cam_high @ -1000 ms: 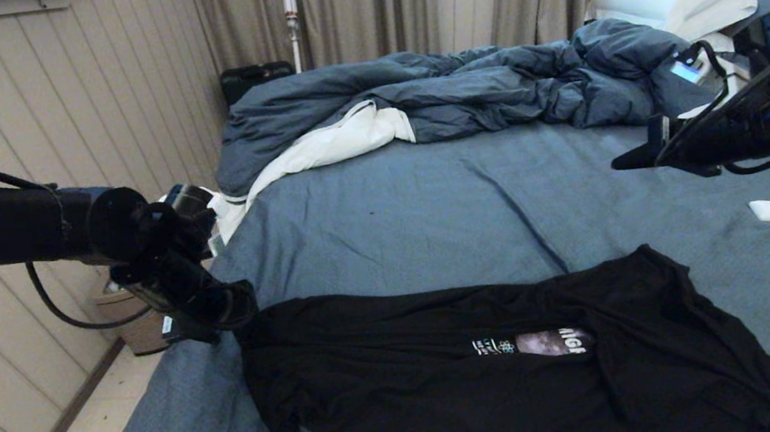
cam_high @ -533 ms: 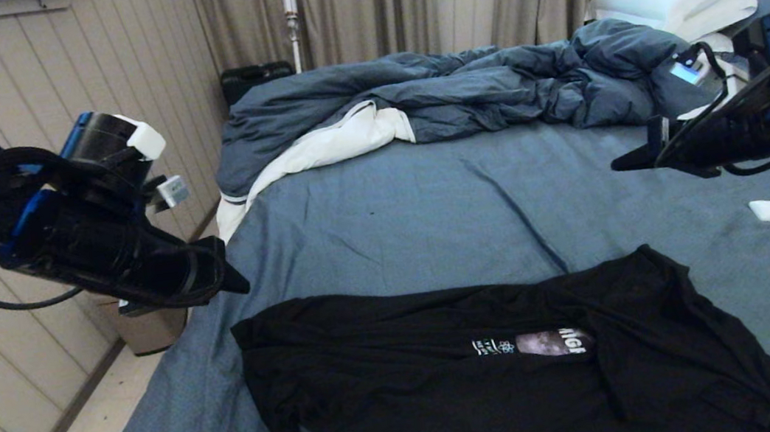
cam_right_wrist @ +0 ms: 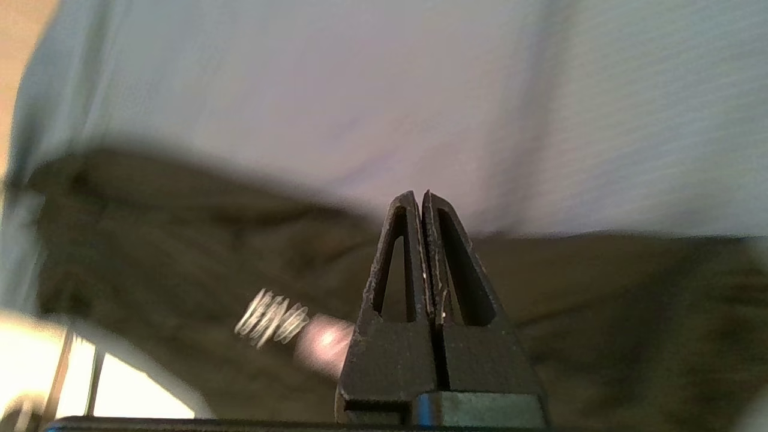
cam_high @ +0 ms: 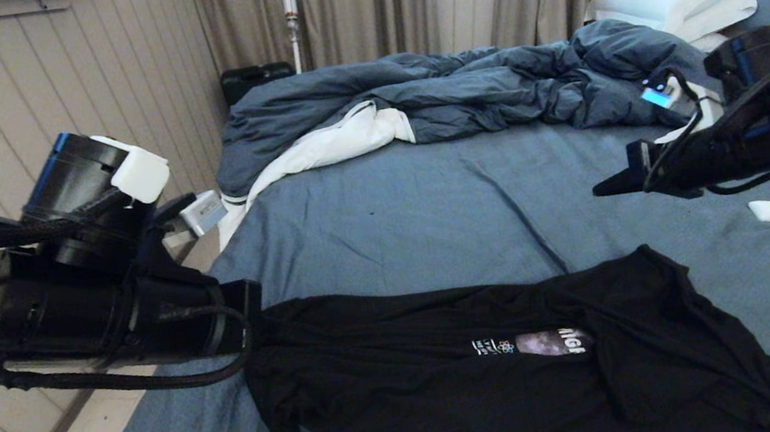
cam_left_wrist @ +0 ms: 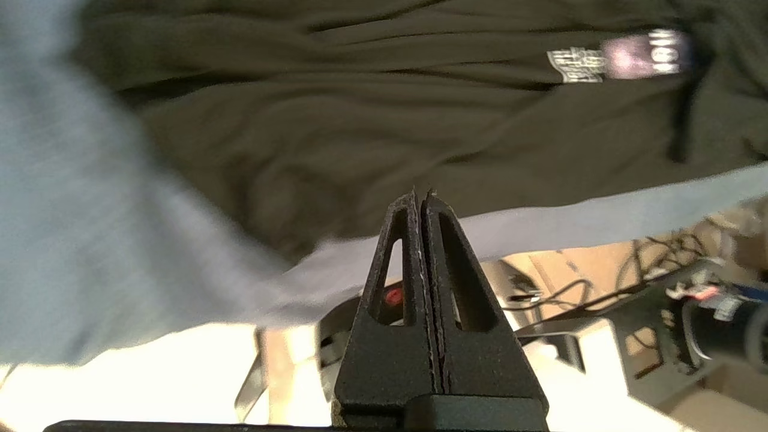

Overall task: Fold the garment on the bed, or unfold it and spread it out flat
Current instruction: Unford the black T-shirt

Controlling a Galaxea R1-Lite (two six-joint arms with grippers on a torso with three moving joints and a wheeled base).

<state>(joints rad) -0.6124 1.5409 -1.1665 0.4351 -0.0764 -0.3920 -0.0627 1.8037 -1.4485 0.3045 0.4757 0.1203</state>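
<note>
The black T-shirt [cam_high: 494,365] lies rumpled across the near edge of the bed [cam_high: 430,217] — thin, limp jersey, probably best pinched at hem corners or shoulders — while the left gripper [cam_left_wrist: 422,201] and right gripper [cam_right_wrist: 419,201] hover pressed together, empty.

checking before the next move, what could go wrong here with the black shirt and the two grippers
1. The left gripper is shut with no cloth between its fingers, so lifting now may leave the black moon-print T-shirt behind.
2. The shirt lies near the edge of the blue-grey sheeted bed; dragging it could pull it off.
</note>
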